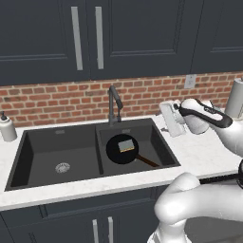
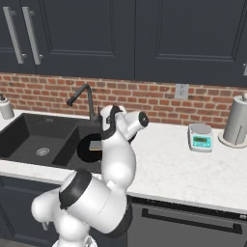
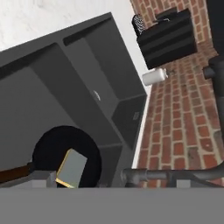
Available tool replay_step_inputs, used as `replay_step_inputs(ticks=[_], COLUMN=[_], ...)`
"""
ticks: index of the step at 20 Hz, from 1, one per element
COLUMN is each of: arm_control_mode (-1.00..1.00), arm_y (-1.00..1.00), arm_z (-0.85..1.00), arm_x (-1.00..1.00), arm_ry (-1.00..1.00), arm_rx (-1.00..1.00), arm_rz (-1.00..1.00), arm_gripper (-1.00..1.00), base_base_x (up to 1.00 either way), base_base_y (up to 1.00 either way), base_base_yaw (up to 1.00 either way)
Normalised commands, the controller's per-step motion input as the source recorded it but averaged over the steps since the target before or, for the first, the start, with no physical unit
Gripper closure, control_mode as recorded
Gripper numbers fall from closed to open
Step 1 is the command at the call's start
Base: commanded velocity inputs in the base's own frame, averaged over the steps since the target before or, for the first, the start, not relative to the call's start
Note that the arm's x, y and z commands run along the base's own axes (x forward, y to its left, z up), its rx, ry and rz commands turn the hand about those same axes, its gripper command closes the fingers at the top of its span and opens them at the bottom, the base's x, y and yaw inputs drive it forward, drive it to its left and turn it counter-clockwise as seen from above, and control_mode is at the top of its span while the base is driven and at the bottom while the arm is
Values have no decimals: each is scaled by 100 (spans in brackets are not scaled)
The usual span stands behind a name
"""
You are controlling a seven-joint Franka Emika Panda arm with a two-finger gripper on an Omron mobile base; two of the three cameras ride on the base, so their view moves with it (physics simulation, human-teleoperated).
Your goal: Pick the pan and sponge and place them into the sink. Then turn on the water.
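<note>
With the pan (image 1: 122, 149) in the sink's (image 1: 57, 182) smaller basin, sponge (image 1: 126, 145) on it, and my gripper (image 1: 167, 118) wide open and empty right of the tap (image 1: 114, 103), I risk nudging the spout instead of opening the water.

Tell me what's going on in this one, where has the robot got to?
The pan already lies in the smaller right basin of the sink, with the sponge resting on it. The gripper is open and holds nothing, raised above the counter to the right of the sink, near the faucet. No water can be seen running, so turning it on looks like the step left.
</note>
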Motion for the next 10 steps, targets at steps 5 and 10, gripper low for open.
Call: replay_step_inputs(ticks=[5,10], arm_control_mode=[-100,-100], arm_y=[11,18], arm_z=[-16,-19], arm_x=[7,10], arm_ry=[10,9], arm_rx=[15,14], arm_rz=[0,0], arm_gripper=[-100,-100], base_base_x=[0,0], base_base_y=[0,0], base_base_yaw=[0,0])
